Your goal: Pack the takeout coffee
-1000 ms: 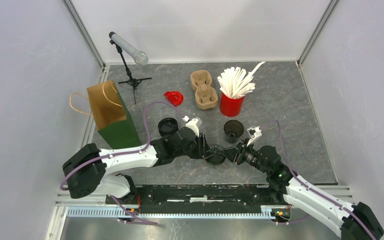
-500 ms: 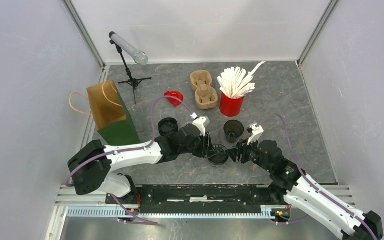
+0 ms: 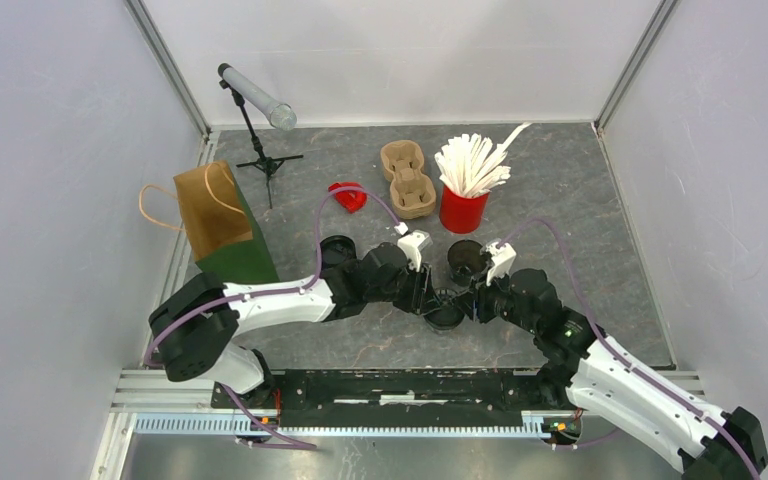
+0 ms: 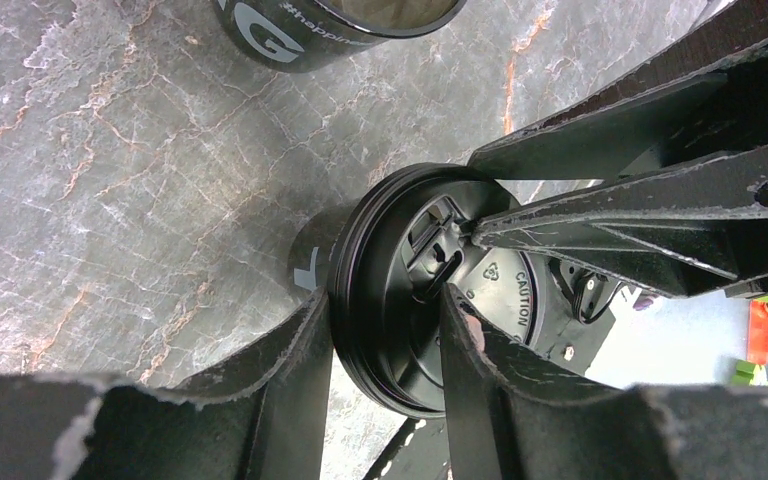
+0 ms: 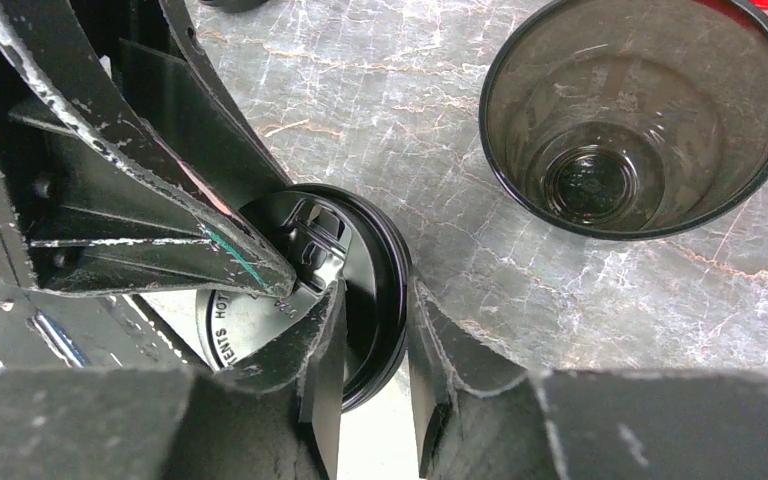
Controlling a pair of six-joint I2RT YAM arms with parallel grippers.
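Both hands are on the same black lid [image 4: 505,285] right now. My left hand [image 4: 385,330] is clamped narrow over the rim, and the cup [image 4: 305,265] it sits on is right off the fingertips. My right hand [image 5: 375,295] pinches the opposite edge, fingers nearly together. An open empty cup [image 5: 600,180] stands on the tabletop [image 5: 410,90] just ahead and right of that hand.

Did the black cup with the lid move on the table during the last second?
Yes. The lidded cup shifted right, ending nearer the open black cup, which stayed in place.
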